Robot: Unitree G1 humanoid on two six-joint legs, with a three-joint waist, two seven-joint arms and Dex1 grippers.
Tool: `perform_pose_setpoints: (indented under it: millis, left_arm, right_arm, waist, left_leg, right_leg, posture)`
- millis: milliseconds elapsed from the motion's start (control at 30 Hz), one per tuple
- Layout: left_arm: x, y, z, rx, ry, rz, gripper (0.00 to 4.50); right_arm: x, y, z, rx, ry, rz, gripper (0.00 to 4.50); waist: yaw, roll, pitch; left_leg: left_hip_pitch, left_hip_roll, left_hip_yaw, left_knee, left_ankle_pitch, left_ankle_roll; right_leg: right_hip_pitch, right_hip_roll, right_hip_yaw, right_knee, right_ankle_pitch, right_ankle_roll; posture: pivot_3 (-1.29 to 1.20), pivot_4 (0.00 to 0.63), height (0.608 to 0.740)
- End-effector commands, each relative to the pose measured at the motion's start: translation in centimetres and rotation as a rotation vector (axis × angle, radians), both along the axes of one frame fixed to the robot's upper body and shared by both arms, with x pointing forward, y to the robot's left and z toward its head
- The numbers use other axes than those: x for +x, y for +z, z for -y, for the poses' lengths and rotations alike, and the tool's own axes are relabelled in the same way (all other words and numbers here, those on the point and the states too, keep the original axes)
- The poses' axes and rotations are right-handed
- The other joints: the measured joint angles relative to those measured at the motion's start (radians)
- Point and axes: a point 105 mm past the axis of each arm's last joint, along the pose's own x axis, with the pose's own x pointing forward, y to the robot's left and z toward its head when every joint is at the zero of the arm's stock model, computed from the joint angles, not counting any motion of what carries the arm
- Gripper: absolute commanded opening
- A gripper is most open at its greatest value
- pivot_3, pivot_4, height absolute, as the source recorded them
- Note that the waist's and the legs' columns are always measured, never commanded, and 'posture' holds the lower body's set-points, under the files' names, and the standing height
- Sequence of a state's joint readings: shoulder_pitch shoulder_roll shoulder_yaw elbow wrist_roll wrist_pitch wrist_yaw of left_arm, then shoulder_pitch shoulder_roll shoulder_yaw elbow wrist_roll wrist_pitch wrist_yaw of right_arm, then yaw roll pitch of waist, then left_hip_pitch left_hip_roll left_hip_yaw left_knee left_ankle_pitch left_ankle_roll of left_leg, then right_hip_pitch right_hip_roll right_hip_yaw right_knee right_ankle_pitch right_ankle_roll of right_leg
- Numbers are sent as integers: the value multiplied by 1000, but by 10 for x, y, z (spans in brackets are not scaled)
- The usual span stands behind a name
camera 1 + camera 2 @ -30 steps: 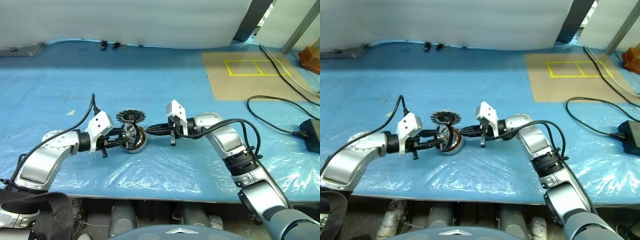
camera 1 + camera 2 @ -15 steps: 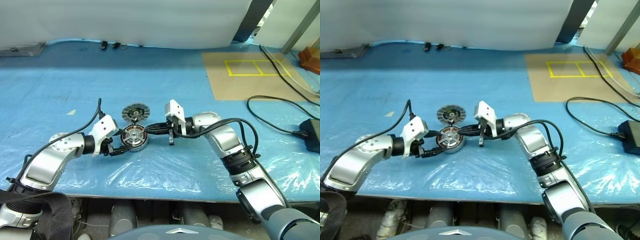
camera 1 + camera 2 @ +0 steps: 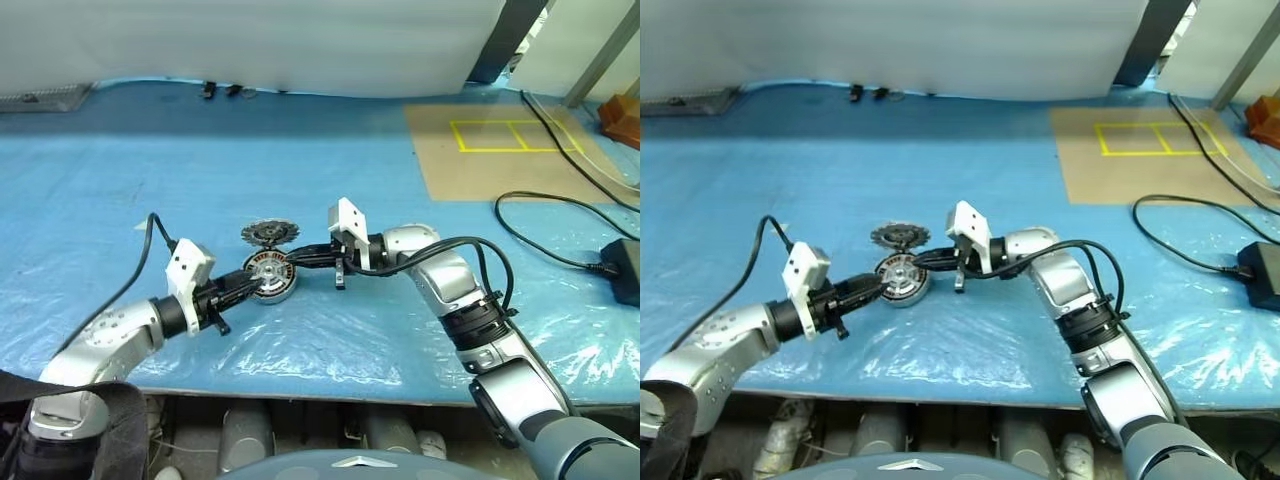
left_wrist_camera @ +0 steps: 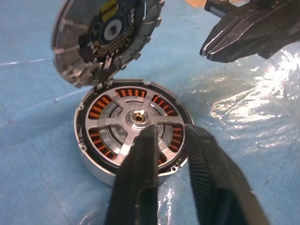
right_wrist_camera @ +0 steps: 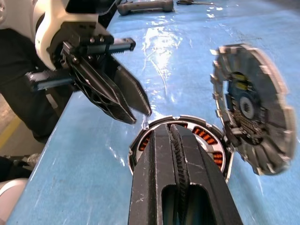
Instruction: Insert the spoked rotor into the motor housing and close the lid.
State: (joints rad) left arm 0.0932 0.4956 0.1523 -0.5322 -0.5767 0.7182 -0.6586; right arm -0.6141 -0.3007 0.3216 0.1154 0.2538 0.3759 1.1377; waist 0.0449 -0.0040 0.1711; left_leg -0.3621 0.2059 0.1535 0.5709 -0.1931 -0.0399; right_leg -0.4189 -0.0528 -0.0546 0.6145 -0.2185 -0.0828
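The motor housing (image 3: 270, 278) lies flat on the blue sheet, its copper windings showing around a silver centre. The spoked rotor (image 4: 137, 117) sits inside it, silver spokes over the windings. The lid (image 4: 105, 37) stands up on edge at the housing's far rim, inner face showing. My left gripper (image 4: 171, 132) hovers at the housing's near left rim, fingers drawn almost together with nothing between them. My right gripper (image 3: 293, 262) is shut and empty, its tip hovering clear of the housing's right rim (image 5: 180, 124).
A brown board with yellow tape (image 3: 500, 150) lies at the back right. Black cables and a power brick (image 3: 625, 270) sit at the right edge. Small dark tools (image 3: 225, 90) lie by the back wall. The table's front edge runs close below both arms.
The spoked rotor, tipped up in my left gripper a second ago, now lies flat in the housing. My left gripper opened, let go and is now closing its fingers. The right gripper stayed put.
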Motion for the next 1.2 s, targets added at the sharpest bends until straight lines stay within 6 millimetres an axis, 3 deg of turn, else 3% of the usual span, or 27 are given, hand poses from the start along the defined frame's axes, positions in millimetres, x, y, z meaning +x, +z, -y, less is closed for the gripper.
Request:
perform_pose_setpoints:
  millis: [33, 167, 433, 600, 733, 967, 1200]
  left_arm:
    - [8, 19, 7, -14, 59, 125, 40]
    - [26, 23, 1, -8, 153, 169, 40]
    - [29, 12, 8, 28, 127, 145, 40]
    - [27, -13, 10, 98, 133, 76, 40]
    - [18, -46, 7, 259, 99, -14, 40]
    - [32, -13, 9, 111, 137, 107, 40]
    - [22, 18, 6, -34, 98, 213, 40]
  right_arm:
    - [5, 12, -5, 65, -1, 6, 0]
    - [5, 18, -10, 83, 16, 6, 0]
    - [8, 21, -3, 78, 7, -3, 0]
    - [6, 17, -1, 61, 9, -5, 0]
    - [8, 21, -1, 70, -1, 4, 0]
    - [10, 23, -1, 88, -16, -10, 0]
    - [16, 23, 1, 86, -51, -32, 0]
  waist:
    - [2, 0, 0]
    - [-1, 0, 0]
    - [-3, 0, 0]
    - [-2, 0, 0]
    - [-1, 0, 0]
    - [0, 1, -1]
    - [-2, 1, -1]
  left_leg:
    - [0, 0, 0, 0, 0, 0]
    - [0, 0, -1, 1, 0, 1]
    - [-3, 0, -1, -1, 2, -2]
    - [-3, 0, -1, 0, 1, -2]
    - [-2, 0, -1, 0, 1, -1]
    - [1, 0, -1, 0, 0, 1]
    - [-2, 0, -1, 0, 1, -1]
  right_leg:
    - [0, 0, 0, 0, 0, 0]
    - [0, 0, 0, 1, 0, 0]
    - [-2, 1, 0, -2, 0, 0]
    - [-2, 0, 0, -1, 0, 0]
    - [-1, 0, 0, 0, 0, 0]
    - [1, 0, 0, 0, 0, 0]
    - [0, 0, 0, -1, 0, 0]
  posture:
    - [0, 150, 740]
    - [0, 150, 740]
    - [0, 150, 740]
    - [0, 150, 740]
    - [0, 150, 740]
    - [0, 150, 740]
    - [0, 150, 740]
